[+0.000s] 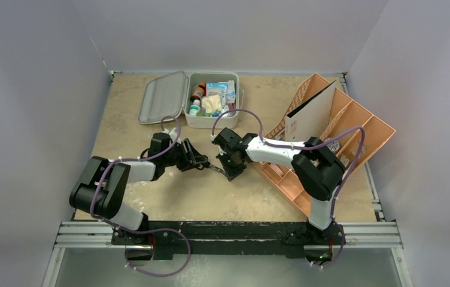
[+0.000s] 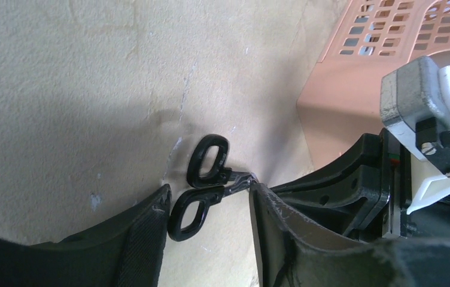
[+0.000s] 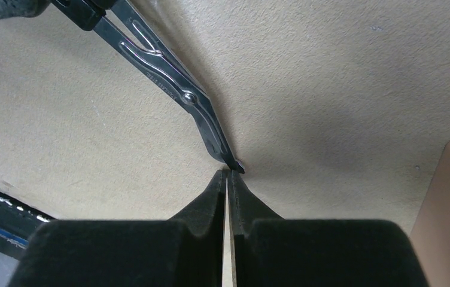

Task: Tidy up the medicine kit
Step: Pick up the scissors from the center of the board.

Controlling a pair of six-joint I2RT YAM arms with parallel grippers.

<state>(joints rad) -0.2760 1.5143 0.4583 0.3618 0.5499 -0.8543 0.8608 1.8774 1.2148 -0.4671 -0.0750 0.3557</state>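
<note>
Top external view, near to far. Your two arms reach in from the near edge of the counter and meet about mid-counter, tips facing each other.

Your left gripper is partly open. In the left wrist view its fingers sit on either side of the black handle loops of a pair of scissors. The lower loop is just beside the left-hand finger. The loops are not clamped and the scissors look raised off the counter at the handle end.

Your right gripper is fully closed, with only a hairline slit between its fingers. In the right wrist view the metal blade tip meets those fingertips head-on. You cannot tell whether the tip is pinched or only touching.

On the right of the counter sits an orange compartmented tray, tilted at an angle. A white-and-brown card stands in one of its slots. Your right arm crosses over the tray's near corner.

Farthest back, the medicine kit lies open at the far middle of the counter, well apart from both grippers. Its lid is laid flat to the left with the grey inside facing up. The base is packed with small bottles and packets, too small to name one by one.
</note>
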